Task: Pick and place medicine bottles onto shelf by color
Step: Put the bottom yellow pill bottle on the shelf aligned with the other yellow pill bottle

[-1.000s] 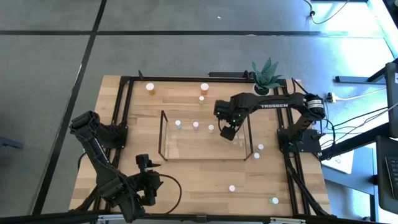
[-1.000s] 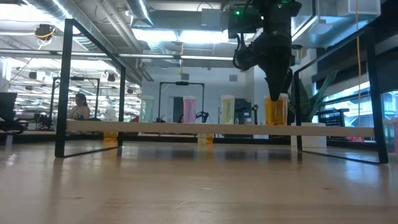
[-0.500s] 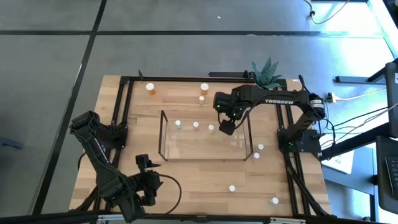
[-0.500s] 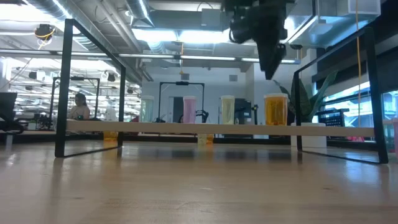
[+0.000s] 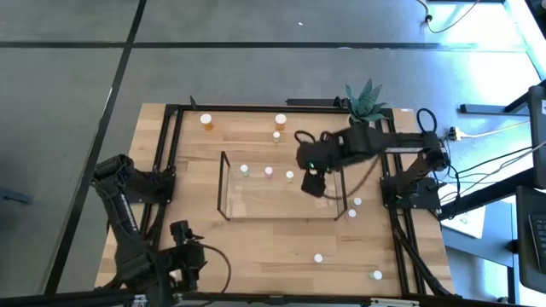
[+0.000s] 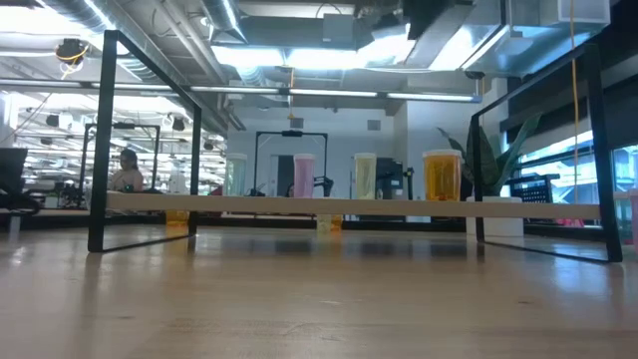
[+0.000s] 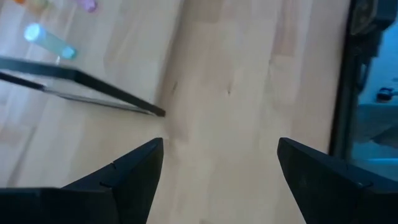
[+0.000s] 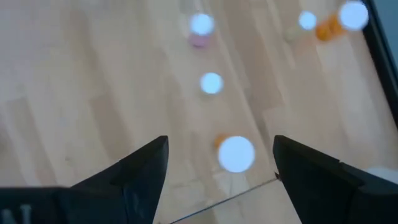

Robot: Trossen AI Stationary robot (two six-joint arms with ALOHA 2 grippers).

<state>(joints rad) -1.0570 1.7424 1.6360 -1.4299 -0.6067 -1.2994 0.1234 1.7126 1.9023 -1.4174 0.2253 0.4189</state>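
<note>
The right gripper [image 5: 313, 182] hangs above the long clear acrylic shelf with thin black frame ends [image 5: 256, 200], its jaws released and holding nothing. Directly beneath the gap between them stands a small orange medicine bottle with a white cap [image 8: 236, 153], upright on the shelf and apart from both fingers. Farther out ahead of the jaws, in the same row, are a pale bottle showing only its white cap [image 8: 211, 83] and a pinkish bottle [image 8: 200, 26]. The orange one looks already placed, so the step in hand is most likely to clear the shelf and go for another bottle. To do that well, the wrist should stay well above the bottles as it swings sideways, because either fingertip dragged across could tip the orange bottle into its neighbours. The handiest candidates seem to be the two white-capped bottles [image 5: 354, 207] standing on the pale wooden table [image 5: 256, 247] just past the shelf's end, off to the side of the jaws; their body colour cannot be told from above, so it should be checked before a shelf spot is chosen. The approach should come from overhead with the jaws wide, centred on one cap, and well clear of its twin. The left gripper [image 7: 221, 143] is moving at the near left of the table, jaws likewise released, only bare wood between them.
</note>
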